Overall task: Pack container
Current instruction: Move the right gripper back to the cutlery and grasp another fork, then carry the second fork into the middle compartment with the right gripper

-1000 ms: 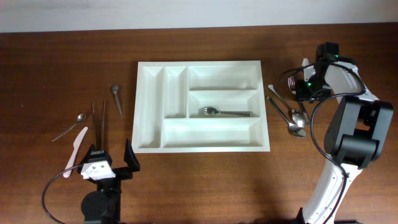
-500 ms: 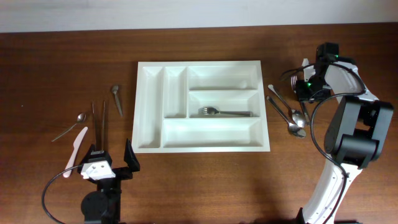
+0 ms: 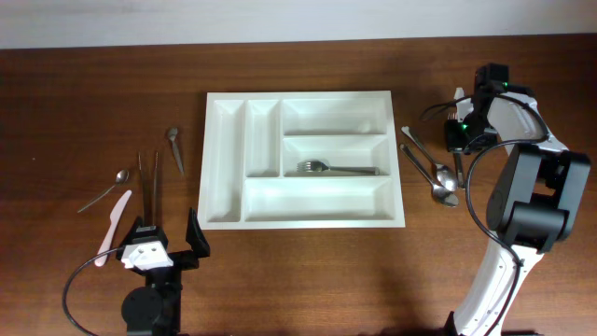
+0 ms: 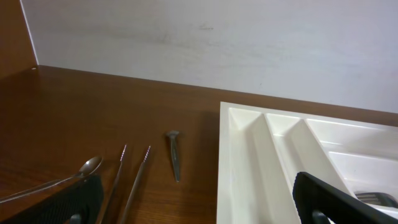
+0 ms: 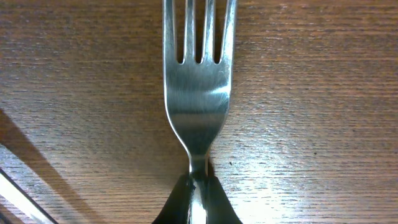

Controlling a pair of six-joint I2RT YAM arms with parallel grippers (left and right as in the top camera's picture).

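The white five-compartment container [image 3: 308, 95] lies in the middle of the table, with one metal fork [image 3: 331, 169] in its middle long compartment. Its far left corner shows in the left wrist view [image 4: 242, 162]. My right gripper [image 3: 456, 133] is to the right of the container, low over the wood. In the right wrist view its fingers [image 5: 198, 202] are shut on the neck of a metal fork [image 5: 198, 93], whose tines lie flat close to the table. My left gripper [image 3: 169, 248] is open and empty near the front left; it also shows in the left wrist view [image 4: 199, 211].
Left of the container lie a small spoon [image 3: 174, 147], two thin sticks [image 3: 147, 177], a long spoon [image 3: 104, 189] and a pale plastic knife [image 3: 114, 219]. Several spoons [image 3: 437, 175] lie right of the container, beside my right gripper.
My right gripper has closed on the fork. The left arm and the container have not moved.
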